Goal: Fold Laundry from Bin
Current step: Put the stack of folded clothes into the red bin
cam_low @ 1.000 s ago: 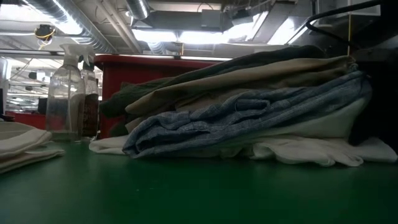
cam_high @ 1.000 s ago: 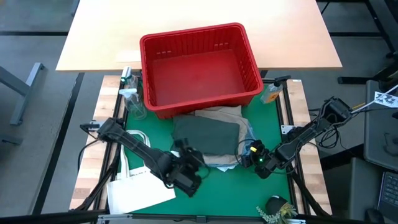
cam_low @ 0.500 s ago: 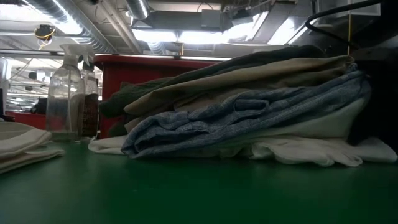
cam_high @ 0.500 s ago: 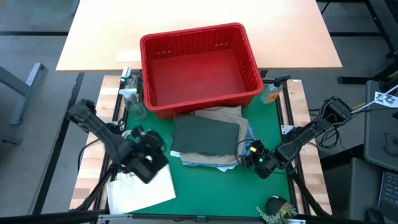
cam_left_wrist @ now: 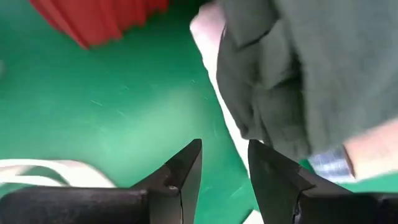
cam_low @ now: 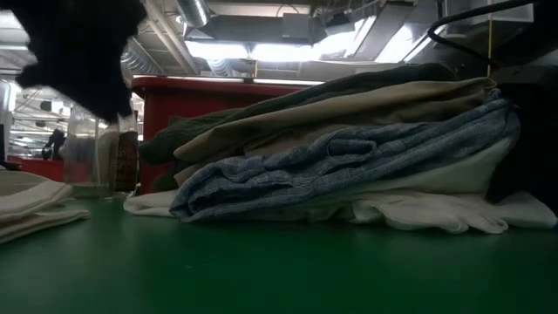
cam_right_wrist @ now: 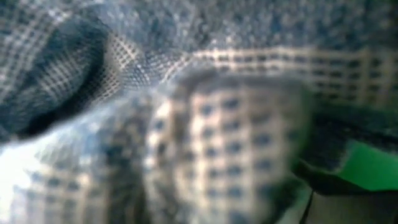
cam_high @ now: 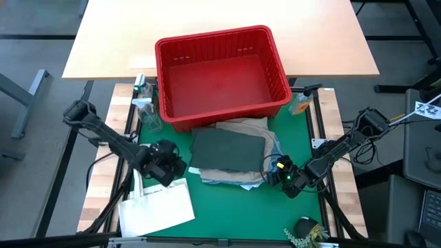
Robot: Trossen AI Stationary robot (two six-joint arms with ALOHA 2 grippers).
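Note:
The laundry [cam_high: 231, 155] lies as a folded stack on the green mat, just in front of the red bin [cam_high: 213, 38]. Its layers are dark green [cam_low: 349, 87] on top, then beige [cam_low: 349, 112], blue-and-white [cam_low: 349, 161] and white [cam_low: 418, 211] at the bottom. My left gripper [cam_high: 171, 165] [cam_left_wrist: 225, 155] hangs open over bare mat to the left of the stack, with nothing between its fingers. The dark green garment [cam_left_wrist: 298, 68] lies ahead of it. My right gripper [cam_high: 281, 172] sits against the stack's right edge. Its wrist view is filled by blue-and-white cloth [cam_right_wrist: 186, 124].
A flat white tote bag [cam_high: 158, 210] lies at the near left, close under the left arm. Clear spray bottles [cam_high: 146, 114] [cam_low: 91, 153] stand left of the bin and a small bottle [cam_high: 301, 103] right of it. A dark object with greenery [cam_high: 306, 231] sits at the near right.
My left gripper has drawn away from the stack's near left corner toward the table's left edge, rolling about its own line as it went. It now shows at the upper left of the low view. The stack and my right arm have kept still.

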